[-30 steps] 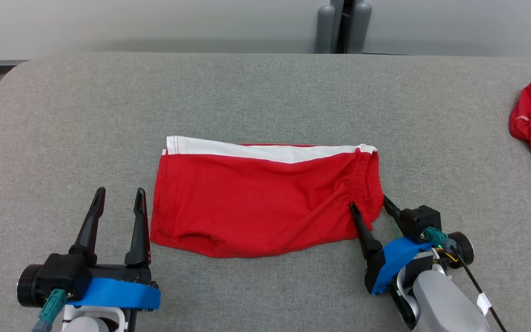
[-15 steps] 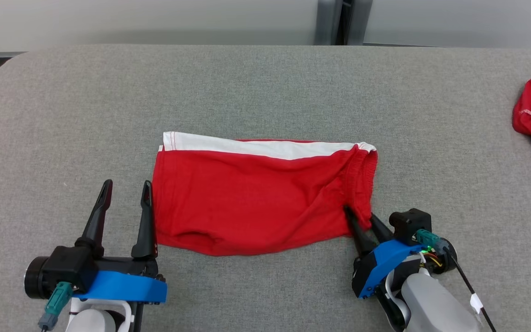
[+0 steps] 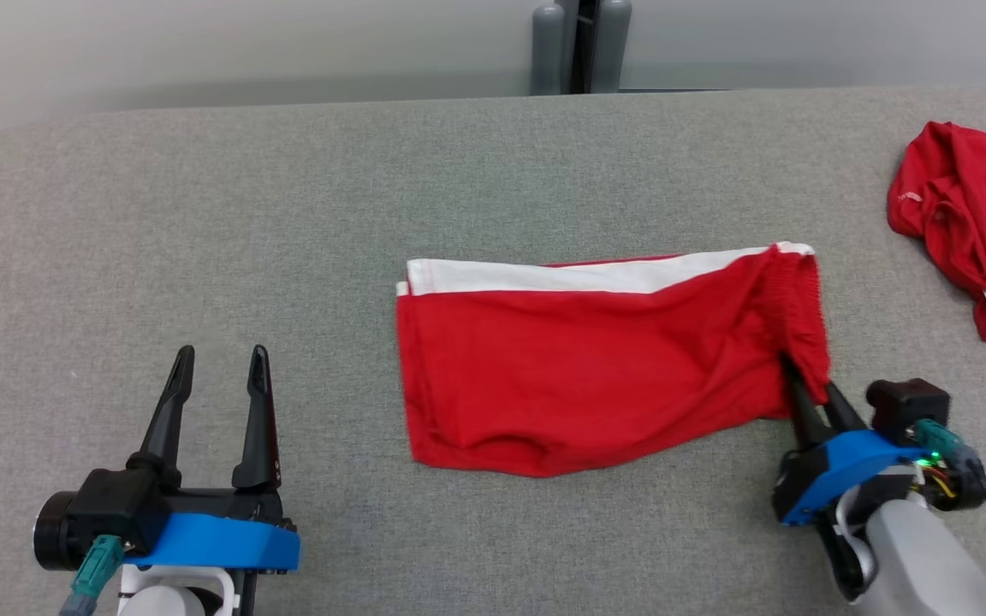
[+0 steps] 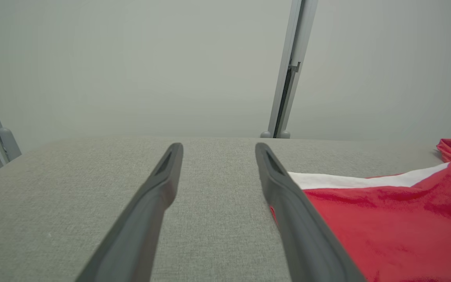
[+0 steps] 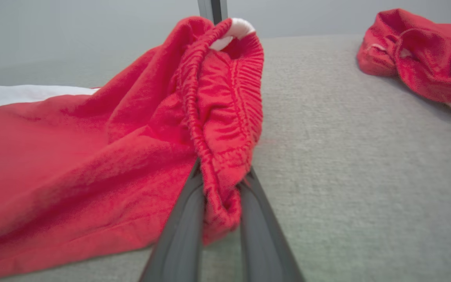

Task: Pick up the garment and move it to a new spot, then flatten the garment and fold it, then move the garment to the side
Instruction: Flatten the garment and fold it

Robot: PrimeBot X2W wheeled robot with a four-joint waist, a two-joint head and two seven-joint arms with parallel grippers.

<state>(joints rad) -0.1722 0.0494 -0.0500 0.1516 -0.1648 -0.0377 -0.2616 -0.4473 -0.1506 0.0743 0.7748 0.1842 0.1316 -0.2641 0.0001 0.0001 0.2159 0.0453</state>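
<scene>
Right gripper (image 3: 808, 387): fingers pressed together, pinching the near corner of the elastic waistband (image 3: 804, 308) of the red shorts (image 3: 596, 368); the cloth bunches up between them. From that pinch the shorts spread flat toward the left arm's side, with a white stripe (image 3: 579, 275) along the far edge. Left gripper (image 3: 223, 352): fingers spread, nothing between them. Ahead and right of the right gripper lies a crumpled red garment (image 3: 968, 214). Everything rests on a grey woven surface (image 3: 288, 214). Behind it stands a pale wall (image 3: 202, 43) with a grey upright post (image 3: 579, 47).
</scene>
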